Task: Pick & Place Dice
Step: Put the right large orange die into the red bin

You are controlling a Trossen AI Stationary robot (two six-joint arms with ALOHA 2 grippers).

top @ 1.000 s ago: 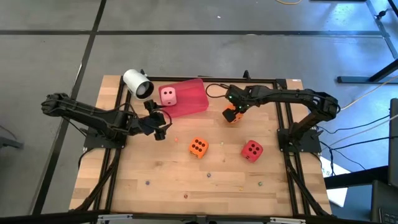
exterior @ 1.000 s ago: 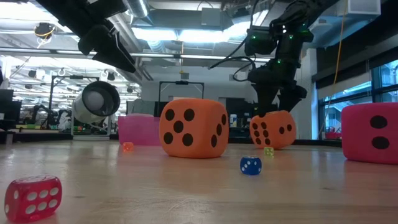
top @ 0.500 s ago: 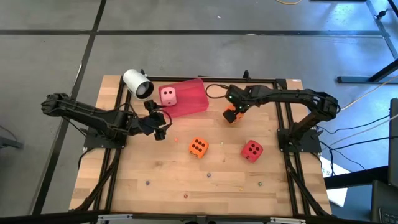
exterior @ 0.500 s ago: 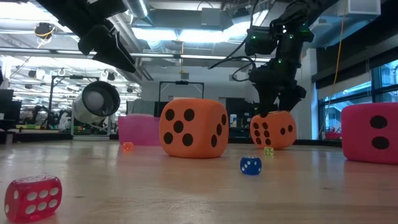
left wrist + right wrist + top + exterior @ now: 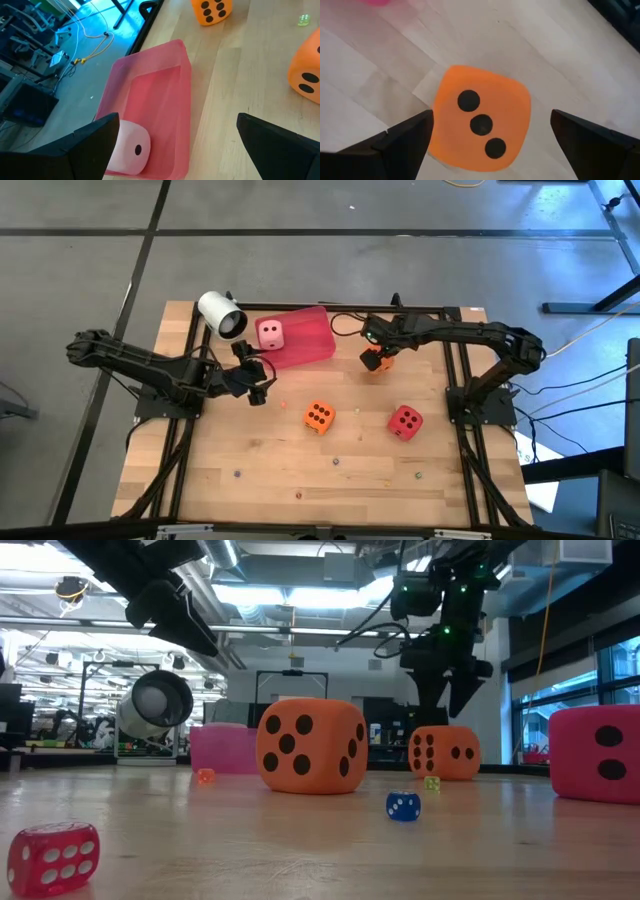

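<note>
Wooden table [image 5: 250, 470], your right gripper [image 5: 447, 705] open above orange die [image 5: 480, 120]; left gripper [image 5: 258, 392] open beside red tray [image 5: 150, 100]

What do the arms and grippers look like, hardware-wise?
Both arms are dark, jointed links with black cables trailing along them. The left gripper and right gripper each have two flat, dark, blunt fingers. Green indicator lights glow near the right arm's wrist.

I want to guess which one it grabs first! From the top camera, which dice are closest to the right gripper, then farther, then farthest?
Counting from the right gripper:
1. Orange die right under it, by the back edge.
2. Red die, toward the front on the right.
3. Other orange die, mid-table, only slightly farther.
4. Pink die, in the red tray.
</note>
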